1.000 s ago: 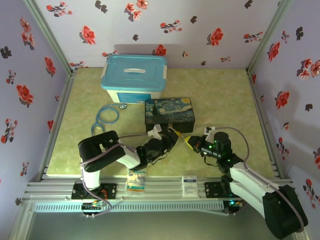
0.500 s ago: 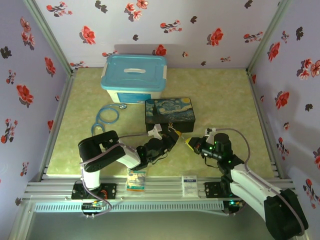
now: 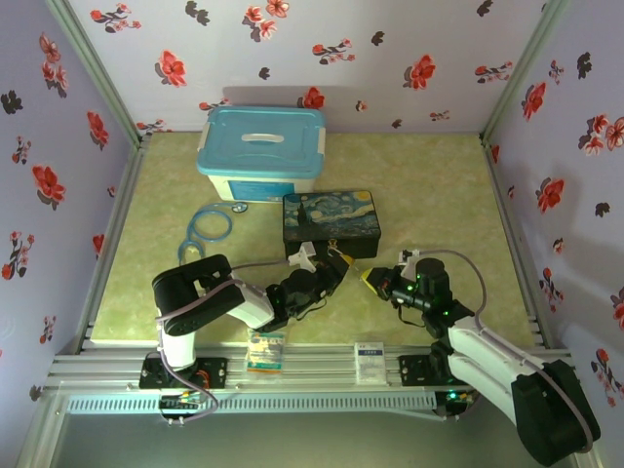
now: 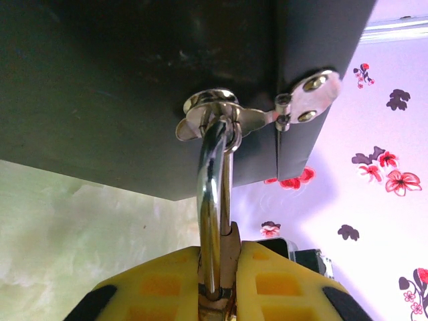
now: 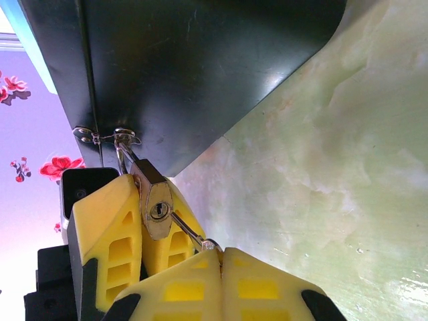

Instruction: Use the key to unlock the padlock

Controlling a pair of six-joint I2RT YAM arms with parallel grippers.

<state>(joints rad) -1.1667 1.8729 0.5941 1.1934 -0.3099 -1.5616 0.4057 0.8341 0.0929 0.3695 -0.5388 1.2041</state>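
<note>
The small brass padlock [image 5: 155,210] hangs by its silvery shackle [image 4: 212,194] from the hasp [image 4: 210,114] of the dark Starry-Night box [image 3: 331,222]. My left gripper [image 4: 217,267] is shut on the padlock body, its yellow fingers [image 5: 107,234] on either side. The keyhole faces the right wrist camera. My right gripper [image 5: 221,253] is shut on the thin key [image 5: 188,231]. The key's tip touches the padlock face just beside the keyhole, whose slot still shows. In the top view the left gripper [image 3: 336,265] and the right gripper [image 3: 370,277] meet in front of the box.
A blue-lidded bin [image 3: 261,151] stands behind the box, and a blue looped cord [image 3: 208,224] lies to its left. Two small packets [image 3: 264,351] [image 3: 369,357] sit on the front rail. Flowered walls close in three sides.
My right gripper has shifted slightly by the padlock with the key in it. The left arm has stayed still.
</note>
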